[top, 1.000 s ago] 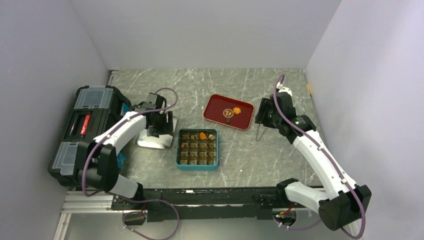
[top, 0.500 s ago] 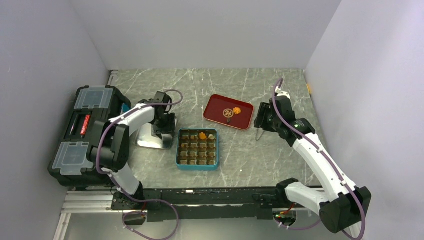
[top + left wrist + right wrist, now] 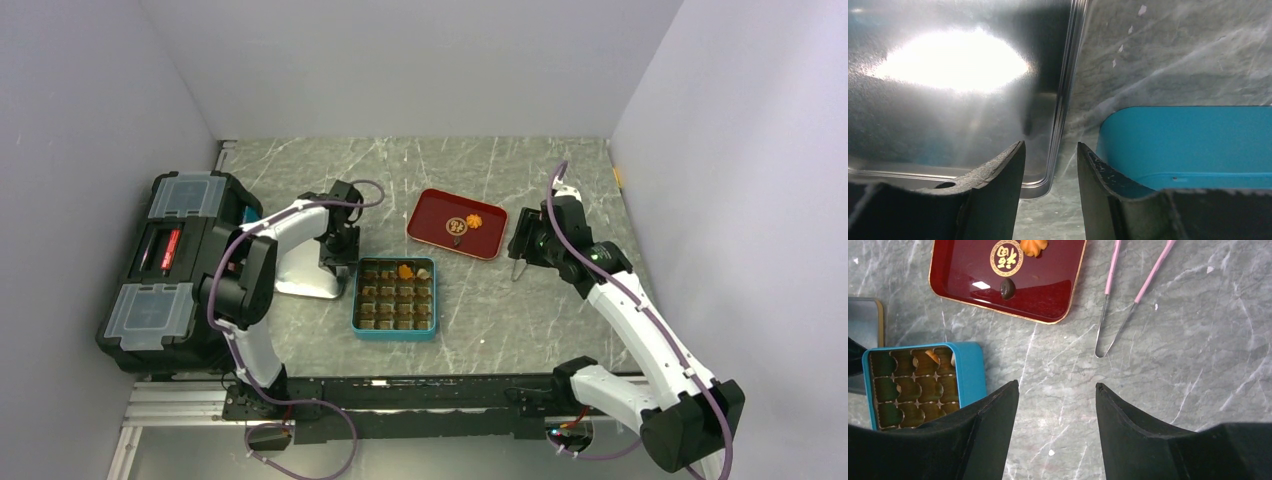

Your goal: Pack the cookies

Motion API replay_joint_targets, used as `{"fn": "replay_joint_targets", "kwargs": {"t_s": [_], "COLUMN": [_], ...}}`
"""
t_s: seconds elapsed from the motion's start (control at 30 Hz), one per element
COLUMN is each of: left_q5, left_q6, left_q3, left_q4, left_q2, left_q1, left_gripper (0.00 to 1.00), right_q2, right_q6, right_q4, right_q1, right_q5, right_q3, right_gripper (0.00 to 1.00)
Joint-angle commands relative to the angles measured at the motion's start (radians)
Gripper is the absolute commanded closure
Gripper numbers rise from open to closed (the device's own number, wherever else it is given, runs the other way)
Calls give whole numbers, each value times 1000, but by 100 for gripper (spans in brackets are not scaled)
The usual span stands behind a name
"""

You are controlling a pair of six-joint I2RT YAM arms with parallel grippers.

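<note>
1. Two cookies wait on the red tray (image 3: pixel 963 275): an orange flower cookie (image 3: pixel 1034 246) near its middle and a small dark cookie (image 3: pixel 1008 287) nearer the front edge. They lie loose and apart, so each can be taken alone.
2. The teal tin (image 3: pixel 968 370) sits open just beside the tray, a short carry from it. An orange cookie (image 3: pixel 933 356) and a pale cookie (image 3: pixel 424 272) already sit in the row nearest the tray. The other brown cups look empty, so packing seems barely begun.
3. The silver lid (image 3: pixel 948 100) lies flat on the table (image 3: pixel 1173 390), close alongside the tin's left wall. That leaves the cups uncovered for loading.
4. The right gripper (image 3: pixel 1057 400) is spread wide and holds nothing. It hovers over bare table between the tin and the pink tongs (image 3: pixel 1111 270), which lie just right of the tray. The pieces are tiny, so it probably wants the tongs first.
5. The left gripper (image 3: pixel 1050 170) has a narrow gap between its fingers and is empty, low over the seam where the lid's rim meets the tin. It may be lining up on that rim, or bracing the tin; I cannot tell which.
</note>
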Motion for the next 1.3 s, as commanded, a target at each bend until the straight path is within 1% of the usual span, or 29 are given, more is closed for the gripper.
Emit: {"fn": "replay_joint_targets", "kwargs": {"t_s": [0.0, 0.23, 0.47, 0.6, 0.63, 0.7, 0.83, 1.0, 1.27], "left_q5": [-41, -56, -51, -42, -39, -42, -35, -68, -72], "left_q6": [-13, -16, -15, -12, -12, -14, -3, 21, 58], "left_q3": [32, 28, 18, 3, -1, -6, -16, 30, 114], "left_q4": [-40, -36, -22, -8, -6, -1, 17, -31, -121], "left_q2": [22, 50, 62, 68, 69, 63, 7, -80, -230], "left_q1": [-23, -35, -41, -41, -41, -42, -42, -45, -45], "left_gripper": [53, 62, 76, 88, 89, 99, 100, 100, 100], "right_q2": [-26, -38, -46, -49, -48, -49, -45, -36, -15], "right_q6": [-16, -15, -13, -10, -9, -8, -5, 2, 7], "right_q4": [38, 33, 24, 20, 18, 16, 19, 23, 30], "right_q1": [4, 3, 4, 5, 5, 5, 4, 4, 5], "right_q5": [-14, -13, -11, -14, -15, -18, -32, -51, -84], "right_q3": [-6, -10, -7, -4, -3, 0, -2, 3, 20], "right_gripper": [39, 39, 39, 39, 39, 39, 39, 39, 39]}}
